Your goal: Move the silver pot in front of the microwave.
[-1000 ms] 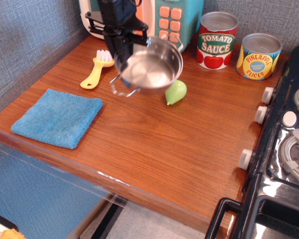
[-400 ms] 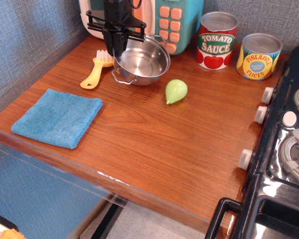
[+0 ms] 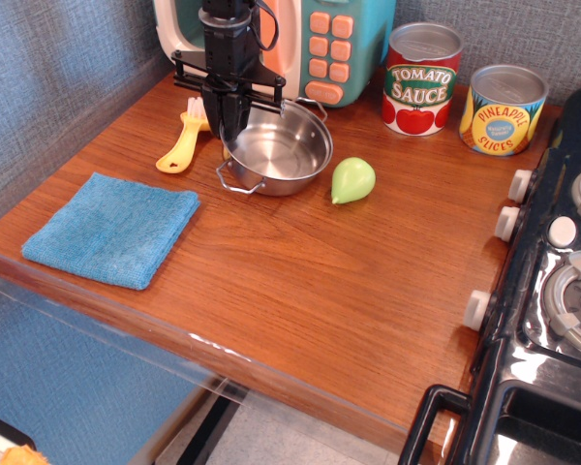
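Note:
The silver pot [image 3: 281, 150] rests on the wooden counter just in front of the microwave [image 3: 344, 39], which has a teal panel and orange-pink buttons. My black gripper [image 3: 229, 124] comes straight down at the pot's left rim. Its fingers are close together and pinch the rim. One wire loop handle sticks out toward the front left; the other is at the back by the microwave. The arm hides part of the microwave door.
A yellow brush [image 3: 182, 143] lies just left of the gripper. A green pear [image 3: 352, 180] lies right of the pot. A blue cloth [image 3: 111, 228] is at front left. Tomato sauce can [image 3: 421, 79] and pineapple can [image 3: 502, 108] stand at the back. A black stove [image 3: 552, 291] is on the right.
The pot came down from a tilted, lifted pose onto the counter and shifted slightly forward. The gripper lowered with it. The green pear rolled a little to the right.

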Robot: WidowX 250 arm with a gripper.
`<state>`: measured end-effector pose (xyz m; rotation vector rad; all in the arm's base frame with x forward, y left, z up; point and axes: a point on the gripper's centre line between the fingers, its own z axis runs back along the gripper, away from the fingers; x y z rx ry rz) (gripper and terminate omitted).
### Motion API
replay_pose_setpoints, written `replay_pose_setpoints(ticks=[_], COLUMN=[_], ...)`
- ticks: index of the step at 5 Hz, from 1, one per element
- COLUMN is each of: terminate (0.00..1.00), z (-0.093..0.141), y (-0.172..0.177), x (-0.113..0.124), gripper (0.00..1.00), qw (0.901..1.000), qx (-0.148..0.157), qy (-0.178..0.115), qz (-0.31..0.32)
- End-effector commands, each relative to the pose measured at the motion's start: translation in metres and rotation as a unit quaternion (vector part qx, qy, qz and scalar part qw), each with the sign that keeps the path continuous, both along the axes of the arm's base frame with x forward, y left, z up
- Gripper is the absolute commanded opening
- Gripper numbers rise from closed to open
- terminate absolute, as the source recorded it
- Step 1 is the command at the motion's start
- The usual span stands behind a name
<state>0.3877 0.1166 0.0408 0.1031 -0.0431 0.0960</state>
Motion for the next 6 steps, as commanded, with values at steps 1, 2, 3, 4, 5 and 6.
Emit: replay_pose_setpoints(ticks=[1,2,3,4,5,6], terminate=[0.0,0.0,0.0,0.0,0.0,1.0], z=[0.037,0.058,0.077,0.075,0.075,0.075], y=[0.012,0.012,0.009,0.007,0.007,0.007], x=[0.0,-0.002,-0.008,-0.01,-0.01,-0.01], gripper=[1.0,1.0,1.0,1.0,1.0,1.0], qw=[0.9991,0.9975,0.9956,0.9958,0.9958,0.9958], qx=[0.017,0.012,-0.006,-0.012,-0.012,-0.012], qy=[-0.037,-0.07,-0.092,-0.084,-0.084,-0.084], qz=[0.007,0.005,-0.013,-0.033,-0.033,-0.033])
